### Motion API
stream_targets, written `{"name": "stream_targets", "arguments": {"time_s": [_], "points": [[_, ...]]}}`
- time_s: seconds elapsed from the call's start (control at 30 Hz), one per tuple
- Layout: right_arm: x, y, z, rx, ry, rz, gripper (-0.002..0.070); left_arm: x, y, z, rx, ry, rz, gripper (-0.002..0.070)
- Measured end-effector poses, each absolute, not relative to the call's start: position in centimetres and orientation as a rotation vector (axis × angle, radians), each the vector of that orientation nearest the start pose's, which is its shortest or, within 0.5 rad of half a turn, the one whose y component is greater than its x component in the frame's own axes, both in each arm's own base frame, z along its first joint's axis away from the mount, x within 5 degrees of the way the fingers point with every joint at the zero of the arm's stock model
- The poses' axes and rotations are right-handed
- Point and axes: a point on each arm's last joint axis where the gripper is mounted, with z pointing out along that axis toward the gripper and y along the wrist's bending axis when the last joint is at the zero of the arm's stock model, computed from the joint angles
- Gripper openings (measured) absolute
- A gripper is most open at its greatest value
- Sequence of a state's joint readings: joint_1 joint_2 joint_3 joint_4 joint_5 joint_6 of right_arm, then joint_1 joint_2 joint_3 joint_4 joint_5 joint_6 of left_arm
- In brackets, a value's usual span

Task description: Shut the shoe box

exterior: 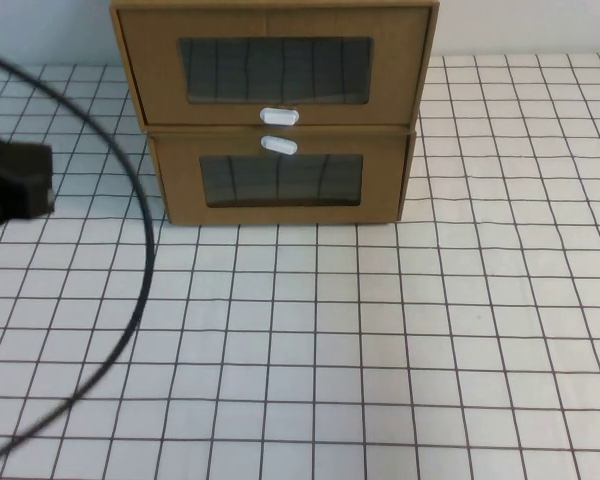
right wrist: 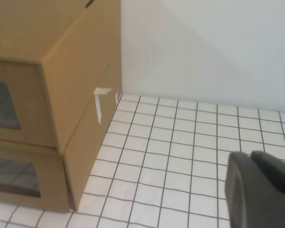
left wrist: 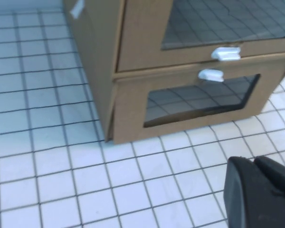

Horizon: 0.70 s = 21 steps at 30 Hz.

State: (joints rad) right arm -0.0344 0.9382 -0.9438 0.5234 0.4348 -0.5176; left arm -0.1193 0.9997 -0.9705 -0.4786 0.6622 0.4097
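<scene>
Two brown cardboard drawer boxes are stacked at the back of the table. The upper one is the shoe box, with its white pull tab just below its window. Its front stands slightly forward of the lower twin box, whose tab is above its window. The shoe box also shows in the left wrist view and the right wrist view. My left gripper is shut and empty, above the table in front of the boxes, to their left. My right gripper is shut and empty, off the boxes' right side.
A dark part of my left arm shows at the left edge, with a black cable arcing over the white gridded table. A pale wall stands behind the boxes.
</scene>
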Motion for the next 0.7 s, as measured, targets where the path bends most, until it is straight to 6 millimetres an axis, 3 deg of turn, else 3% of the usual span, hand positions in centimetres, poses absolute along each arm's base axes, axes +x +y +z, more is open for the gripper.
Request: {"name": "stream_targets", "arguments": {"time_s": [0.2, 0.37, 0.5, 0.7], "points": [[15.2, 1.3, 35.7, -0.071, 1.764, 0.166, -0.0013, 14.1, -3.7, 33.6, 0.233, 1.951, -0.31, -0.0005], [11.6, 1.6, 32.3, -0.054, 1.76, 0.218, -0.0013, 11.1, -3.2, 32.8, 0.194, 1.859, -0.32, -0.0005], [9.2, 2.0, 29.9, -0.114, 1.764, 0.231, -0.0013, 9.9, -3.0, 33.1, 0.187, 1.798, -0.314, -0.0005], [7.2, 2.3, 29.5, -0.114, 1.699, 0.284, -0.0013, 9.9, -2.8, 33.6, 0.159, 1.741, -0.305, -0.0005]]}}
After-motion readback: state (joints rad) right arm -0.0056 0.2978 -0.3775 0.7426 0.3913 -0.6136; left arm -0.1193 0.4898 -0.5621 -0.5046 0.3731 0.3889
